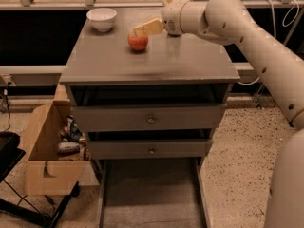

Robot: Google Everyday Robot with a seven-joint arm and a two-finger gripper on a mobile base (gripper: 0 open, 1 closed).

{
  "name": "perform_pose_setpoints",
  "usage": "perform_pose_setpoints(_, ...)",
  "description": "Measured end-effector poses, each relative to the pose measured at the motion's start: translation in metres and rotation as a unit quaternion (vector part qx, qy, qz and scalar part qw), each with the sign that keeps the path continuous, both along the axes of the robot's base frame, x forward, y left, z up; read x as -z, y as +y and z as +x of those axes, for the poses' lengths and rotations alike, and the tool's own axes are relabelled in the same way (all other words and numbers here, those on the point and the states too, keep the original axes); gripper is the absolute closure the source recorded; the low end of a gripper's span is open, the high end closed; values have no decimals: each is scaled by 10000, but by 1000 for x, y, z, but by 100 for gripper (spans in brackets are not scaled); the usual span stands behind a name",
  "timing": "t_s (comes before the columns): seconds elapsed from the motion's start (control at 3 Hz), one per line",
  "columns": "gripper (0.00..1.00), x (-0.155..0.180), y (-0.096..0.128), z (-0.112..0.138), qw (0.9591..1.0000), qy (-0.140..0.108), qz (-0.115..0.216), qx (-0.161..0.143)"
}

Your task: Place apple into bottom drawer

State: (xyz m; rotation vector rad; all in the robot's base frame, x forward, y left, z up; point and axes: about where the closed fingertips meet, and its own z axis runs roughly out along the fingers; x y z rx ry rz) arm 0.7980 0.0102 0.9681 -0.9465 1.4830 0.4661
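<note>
The red-orange apple sits on the grey cabinet top, left of centre toward the back. My gripper reaches in from the right and hovers just above the apple, its tan fingers pointing left. The bottom drawer is pulled out at floor level below the two knobbed drawers, and its flat floor is bare.
A white bowl stands at the back left of the cabinet top. An open cardboard box with cans and clutter sits on the floor left of the cabinet. A black stand is at the far left. My arm spans the right side.
</note>
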Motion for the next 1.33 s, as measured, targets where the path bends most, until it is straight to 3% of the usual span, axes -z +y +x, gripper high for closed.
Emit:
perform_pose_setpoints(0.33,0,1,1,0,10000,5,-1,-7)
perform_pose_setpoints(0.67,0,16,21,15,9998,101,-182,-41)
perform_pose_setpoints(1.33,0,61,54,52,9976,543,-434,24)
